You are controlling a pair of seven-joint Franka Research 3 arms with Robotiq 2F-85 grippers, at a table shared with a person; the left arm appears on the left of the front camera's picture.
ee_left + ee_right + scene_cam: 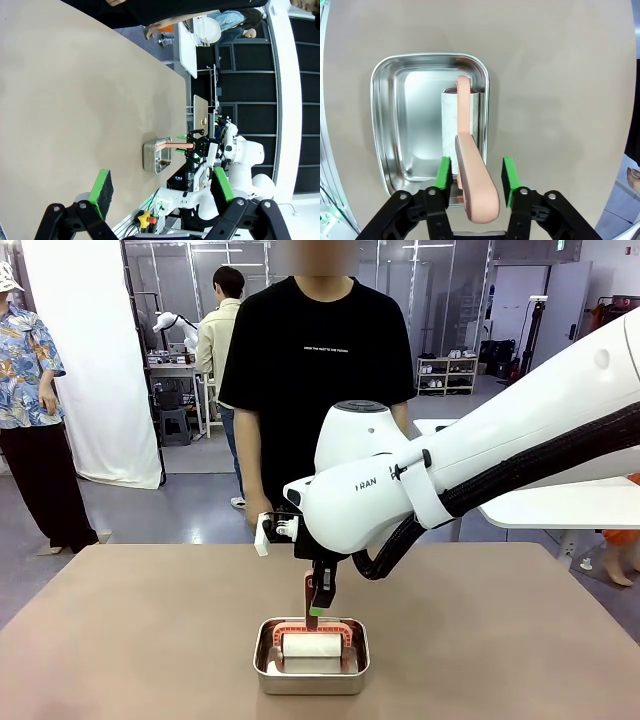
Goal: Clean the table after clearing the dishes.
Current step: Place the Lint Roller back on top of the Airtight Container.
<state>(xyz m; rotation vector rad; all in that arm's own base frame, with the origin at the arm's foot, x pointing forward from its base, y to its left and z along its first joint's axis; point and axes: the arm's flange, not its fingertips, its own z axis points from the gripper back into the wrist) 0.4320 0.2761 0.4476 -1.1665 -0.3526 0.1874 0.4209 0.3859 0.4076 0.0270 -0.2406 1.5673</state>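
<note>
A lint roller with a pink handle [475, 185] and a white roll [312, 648] lies in a small steel pan [311, 678] on the beige table [120, 640], near its front middle. My right gripper [320, 602] hangs just above the pan. Its green pads [444, 172] stand on either side of the pink handle with a narrow gap on each side, so it is open. In the left wrist view my left gripper [161, 172] is open with nothing between its fingers, off the table's end, and the pan [157, 157] shows far off. A white dish is in view in a rack on the white side table.
A person in a black shirt [315, 350] stands at the table's far edge, right behind the right arm. A smaller white table [560, 505] stands off to the right. Bare tabletop spreads left and right of the pan.
</note>
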